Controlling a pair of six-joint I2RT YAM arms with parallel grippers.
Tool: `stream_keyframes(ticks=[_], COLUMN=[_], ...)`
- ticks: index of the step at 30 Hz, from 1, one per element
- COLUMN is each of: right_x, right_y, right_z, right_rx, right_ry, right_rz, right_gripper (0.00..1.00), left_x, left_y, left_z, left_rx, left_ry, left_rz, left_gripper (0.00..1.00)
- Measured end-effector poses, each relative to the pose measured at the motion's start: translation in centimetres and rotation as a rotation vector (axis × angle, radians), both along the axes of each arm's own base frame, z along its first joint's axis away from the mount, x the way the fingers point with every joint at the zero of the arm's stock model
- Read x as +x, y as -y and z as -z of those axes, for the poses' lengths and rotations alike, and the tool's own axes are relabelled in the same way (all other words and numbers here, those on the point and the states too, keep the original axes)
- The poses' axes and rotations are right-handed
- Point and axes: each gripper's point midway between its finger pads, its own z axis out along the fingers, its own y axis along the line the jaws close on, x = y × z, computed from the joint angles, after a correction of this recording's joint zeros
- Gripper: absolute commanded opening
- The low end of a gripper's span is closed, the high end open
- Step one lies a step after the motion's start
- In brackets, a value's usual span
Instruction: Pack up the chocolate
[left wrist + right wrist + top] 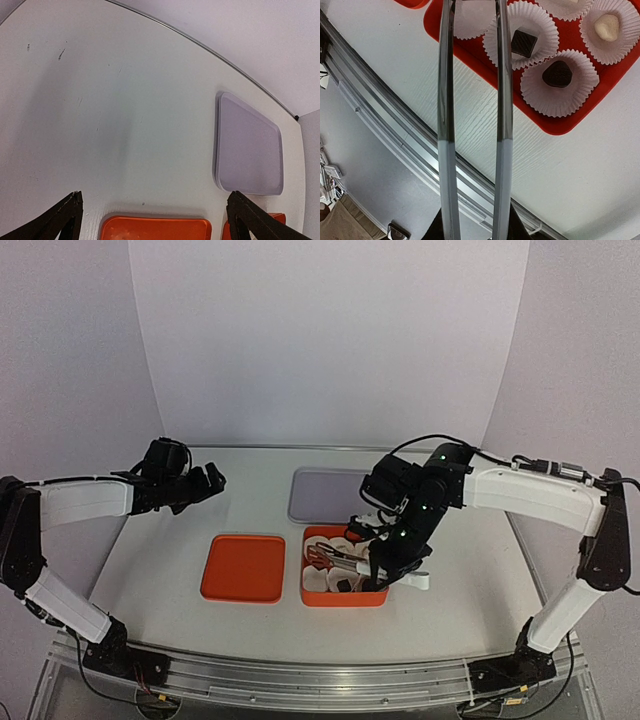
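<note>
Top view: left gripper (pixel 207 483) hangs in the air at left of frame, above the table (pixel 450 625), jaws wide, nothing in them. Right gripper (pixel 388 562) is at centre right, low over the orange box (pixel 345 599), clamped on metal tongs (pixel 340 561). The tongs point left across the box, with their white rear end sticking out past the box's right edge. Tong arms are close together; I can't tell whether anything is between the tips. The box is full of white paper cups (pixel 315 582). Chocolate (pixel 343 585) shows only as a dark spot in one cup near the box's lower edge. A flat orange lid (pixel 242 568) lies just left of the box, apart from it. A lavender tray (pixel 325 496) sits above the box.

Left wrist view: black fingers (pixel 59 220) are in the bottom corners, far apart and empty. The lavender tray is at right, the orange lid's edge at bottom centre, and a box corner at bottom right.

Right wrist view: two tong arms run bottom to top, near parallel with a narrow gap; the tips are cut off by the top edge. The box is at upper right. A square dark chocolate (pixel 524 42) sits in a cup just right of the right arm. A round dark chocolate (pixel 557 74) sits in the cup at the box corner. A cream chocolate (pixel 607 26) sits in a cup at far upper right. A metal rail (pixel 395 135) crosses lower left.
</note>
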Motion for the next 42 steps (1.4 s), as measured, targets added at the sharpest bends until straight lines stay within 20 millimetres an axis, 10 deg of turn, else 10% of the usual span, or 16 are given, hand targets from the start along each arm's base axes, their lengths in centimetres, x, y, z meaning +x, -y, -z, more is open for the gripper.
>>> stream_keyframes(ticks=[26,42], right_x=[-0.6,-0.5], right_y=[-0.9,-1.1], right_z=[2.7,2.8], right_rx=[-0.043,-0.045], right_ry=[-0.090,-0.096], right_rz=[-0.001,0.026], right_gripper=[0.01,0.34], left_x=[-0.1,-0.5], left_y=[-0.2,-0.3], left_z=[-0.3,-0.1], left_rx=[0.001,0.003], left_ry=[0.010,0.003], left_rz=[-0.006,-0.006], left_gripper=[1.00,1.00])
